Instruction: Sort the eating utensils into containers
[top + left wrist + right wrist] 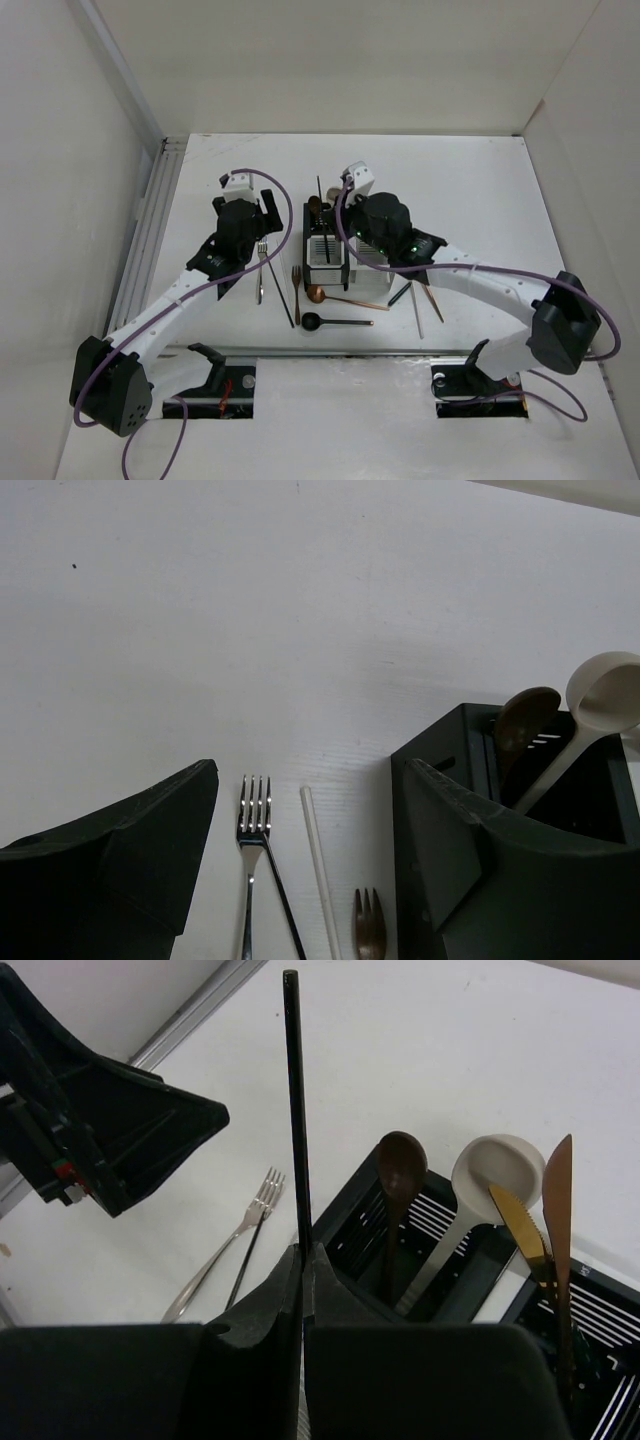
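Mid-sort: slim black chopstick upright, clamped in right end effector, at far edge of black-and-white slatted caddy block. Next, likely: lower into compartment, release. Left end effector spread apart over silver fork on white counter, left of block.

On the white table lie a caddy block, silver fork, copper spoon and black spoon.

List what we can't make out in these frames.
- Top view: the right arm covers part of the black-and-white slatted caddy block, so the contents there are hidden.
- Left wrist view: the handle of the silver metal fork is cut off by the bottom edge.
- Right wrist view: the lower end of the thin black chopstick is hidden inside the shut right gripper.
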`<action>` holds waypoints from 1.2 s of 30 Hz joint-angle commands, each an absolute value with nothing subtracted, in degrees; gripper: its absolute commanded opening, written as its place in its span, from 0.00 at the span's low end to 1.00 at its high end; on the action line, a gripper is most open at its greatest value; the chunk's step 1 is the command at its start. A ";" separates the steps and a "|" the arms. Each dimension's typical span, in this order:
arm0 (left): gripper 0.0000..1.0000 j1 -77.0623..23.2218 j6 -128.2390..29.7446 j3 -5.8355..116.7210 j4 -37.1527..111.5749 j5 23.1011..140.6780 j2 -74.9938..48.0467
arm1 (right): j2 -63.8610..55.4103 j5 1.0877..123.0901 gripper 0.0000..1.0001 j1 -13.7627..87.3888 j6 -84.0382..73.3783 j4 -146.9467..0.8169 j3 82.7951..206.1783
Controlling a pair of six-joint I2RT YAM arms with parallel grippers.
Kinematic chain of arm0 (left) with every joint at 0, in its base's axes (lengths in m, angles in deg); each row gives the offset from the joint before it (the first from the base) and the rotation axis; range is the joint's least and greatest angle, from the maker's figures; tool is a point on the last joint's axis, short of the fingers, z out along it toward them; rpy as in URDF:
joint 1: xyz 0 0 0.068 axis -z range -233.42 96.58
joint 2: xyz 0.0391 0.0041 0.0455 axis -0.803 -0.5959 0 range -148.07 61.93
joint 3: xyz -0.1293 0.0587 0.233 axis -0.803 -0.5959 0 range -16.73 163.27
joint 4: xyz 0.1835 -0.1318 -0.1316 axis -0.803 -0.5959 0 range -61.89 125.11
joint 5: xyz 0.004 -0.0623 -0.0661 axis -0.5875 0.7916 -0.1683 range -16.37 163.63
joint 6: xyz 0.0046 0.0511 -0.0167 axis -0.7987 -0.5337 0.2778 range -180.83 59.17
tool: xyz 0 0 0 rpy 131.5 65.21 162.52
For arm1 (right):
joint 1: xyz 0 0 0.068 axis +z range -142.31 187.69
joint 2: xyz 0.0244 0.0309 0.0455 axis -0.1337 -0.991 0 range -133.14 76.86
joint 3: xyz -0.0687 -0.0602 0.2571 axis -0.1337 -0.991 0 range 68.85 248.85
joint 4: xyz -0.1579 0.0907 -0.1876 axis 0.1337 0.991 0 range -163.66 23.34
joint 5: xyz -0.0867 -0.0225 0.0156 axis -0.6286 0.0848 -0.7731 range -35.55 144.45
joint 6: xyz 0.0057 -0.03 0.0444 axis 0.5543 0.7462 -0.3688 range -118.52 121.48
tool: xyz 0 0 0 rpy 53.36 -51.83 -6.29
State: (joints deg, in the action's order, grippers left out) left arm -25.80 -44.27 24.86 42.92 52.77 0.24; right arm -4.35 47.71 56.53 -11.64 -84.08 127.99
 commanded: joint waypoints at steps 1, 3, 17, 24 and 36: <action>0.72 -26.26 -44.66 24.41 43.72 51.39 1.55 | -5.93 48.65 0.00 56.99 -9.50 -88.69 129.85; 0.72 -26.26 -44.66 23.88 43.72 51.39 1.55 | -6.72 49.26 0.00 56.99 -8.71 -88.69 128.98; 0.72 -26.26 -45.18 23.36 43.72 50.86 2.08 | -8.13 54.62 0.35 56.99 -5.46 -86.41 123.87; 0.72 -26.26 -45.71 23.35 43.19 50.86 2.61 | -1.82 49.97 0.58 56.99 -4.93 -81.49 124.66; 0.73 -26.26 -45.71 21.07 44.42 49.81 3.13 | 15.14 37.47 0.45 56.30 -29.40 -26.92 126.78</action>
State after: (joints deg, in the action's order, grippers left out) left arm -25.93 -45.32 22.15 42.68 51.00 1.44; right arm 15.08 39.57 56.50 -17.10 -48.30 128.73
